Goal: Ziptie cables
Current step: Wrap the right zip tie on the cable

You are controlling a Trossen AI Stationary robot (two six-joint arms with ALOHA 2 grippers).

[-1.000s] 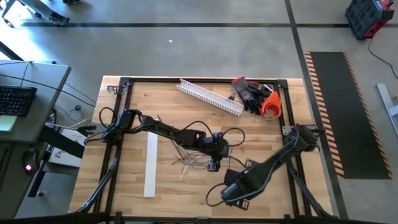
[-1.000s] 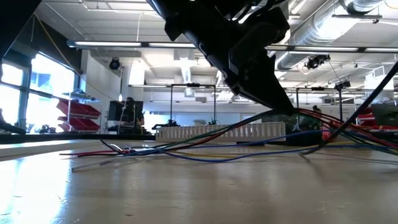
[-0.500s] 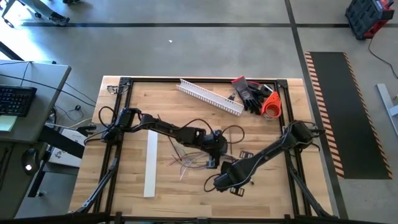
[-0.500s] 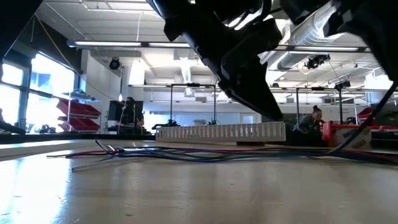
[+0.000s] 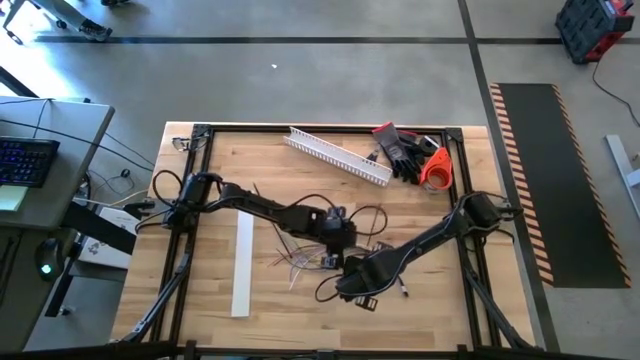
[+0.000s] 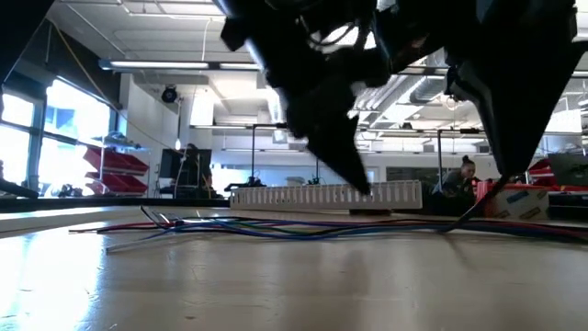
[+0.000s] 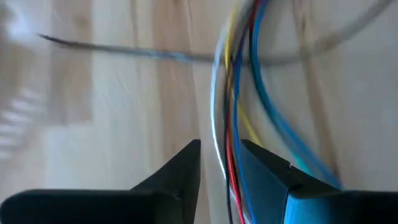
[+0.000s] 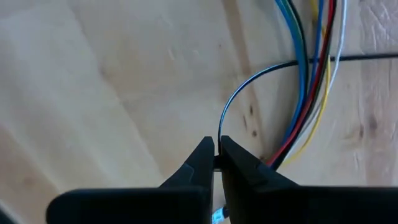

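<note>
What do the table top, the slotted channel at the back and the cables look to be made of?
Table top: pale wood, matt, with visible grain and plank seams. Slotted channel: white, probably plastic, with evenly cut comb-like slots. Cables: thin wires in smooth coloured sheaths, likely plastic insulation; they curve loosely on the wood.

A light wooden desk [image 5: 270, 155] with a black frame along its edges carries everything. The cables [image 5: 300, 262] lie loose near its middle. A flat white strip [image 5: 242, 265] lies left of them. At the far edge lie a white slotted channel [image 5: 338, 154], dark gloves [image 5: 402, 150] and an orange item [image 5: 436, 169].
</note>
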